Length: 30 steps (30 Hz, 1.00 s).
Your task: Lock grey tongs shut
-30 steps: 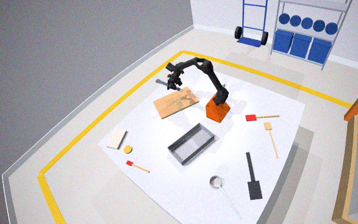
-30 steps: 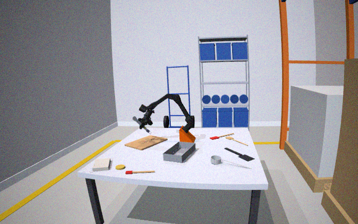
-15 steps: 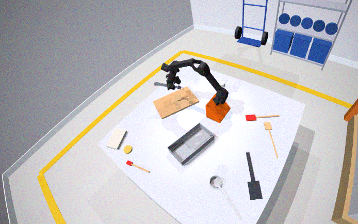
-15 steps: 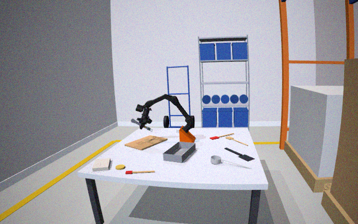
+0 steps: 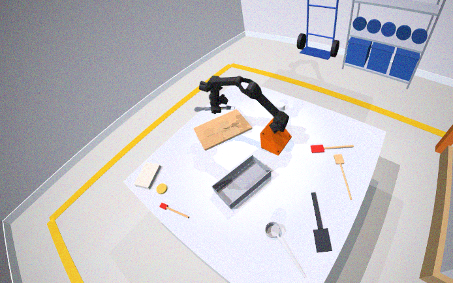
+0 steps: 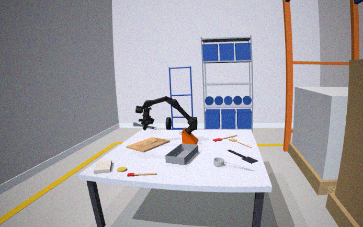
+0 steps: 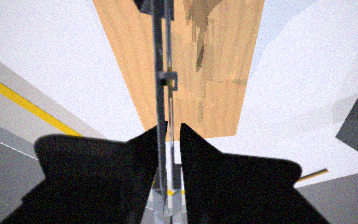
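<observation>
The grey tongs (image 5: 202, 109) (image 6: 137, 124) (image 7: 158, 55) are in my gripper (image 5: 216, 111) (image 6: 144, 129) (image 7: 174, 126), which is shut on them. They hang in the air beyond the back left part of the wooden board (image 5: 213, 135) (image 6: 145, 145) (image 7: 227, 95), close to level, the broad grey end at the left slightly higher in the exterior view. In the wrist view their two arms run close together, nearly parallel, with a small bracket across them. Whether the lock is engaged cannot be seen. A shadow falls on the board. The roasting tin (image 5: 250, 190) (image 6: 175, 160) holds no tongs.
The orange arm base (image 5: 275, 141) (image 6: 188, 137) stands right of the board. A pale block (image 5: 147, 175) (image 6: 102, 167) and a yellow disc (image 5: 161, 188) (image 6: 122, 169) lie near the front left. Red-headed brushes or spatulas, a ladle-like cup and a black turner lie around the tin.
</observation>
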### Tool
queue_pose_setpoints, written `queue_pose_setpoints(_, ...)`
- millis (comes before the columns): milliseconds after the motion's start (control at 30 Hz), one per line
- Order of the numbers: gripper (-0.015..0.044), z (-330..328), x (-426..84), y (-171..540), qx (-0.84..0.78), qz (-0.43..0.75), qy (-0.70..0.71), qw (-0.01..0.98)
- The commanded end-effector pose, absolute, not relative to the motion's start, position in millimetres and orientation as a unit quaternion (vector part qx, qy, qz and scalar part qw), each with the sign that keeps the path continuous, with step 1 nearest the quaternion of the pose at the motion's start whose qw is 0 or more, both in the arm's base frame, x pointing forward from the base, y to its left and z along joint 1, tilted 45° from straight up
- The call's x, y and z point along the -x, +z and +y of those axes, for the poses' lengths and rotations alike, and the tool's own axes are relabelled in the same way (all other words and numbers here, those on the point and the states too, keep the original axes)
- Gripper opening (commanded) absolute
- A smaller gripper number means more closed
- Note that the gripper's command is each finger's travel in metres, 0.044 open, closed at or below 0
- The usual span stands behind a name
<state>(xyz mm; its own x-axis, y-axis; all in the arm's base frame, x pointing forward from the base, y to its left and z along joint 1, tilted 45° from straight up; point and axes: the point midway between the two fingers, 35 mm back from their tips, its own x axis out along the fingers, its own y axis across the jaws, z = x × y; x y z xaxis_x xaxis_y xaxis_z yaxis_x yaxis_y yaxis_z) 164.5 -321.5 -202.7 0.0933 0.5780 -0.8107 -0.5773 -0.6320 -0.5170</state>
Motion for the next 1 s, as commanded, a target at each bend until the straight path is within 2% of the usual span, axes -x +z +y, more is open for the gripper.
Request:
queue_pose_setpoints(0,-0.015,-322,-165,-195,0.583,-0.016,0.694,0.421)
queue_pose_setpoints(367,-0.015,-316,-165,-177,0.534,-0.054,0.736,0.412)
queue_pose_setpoints(967,-0.015,-309,-165,-187,0.534,-0.054,0.736,0.412)
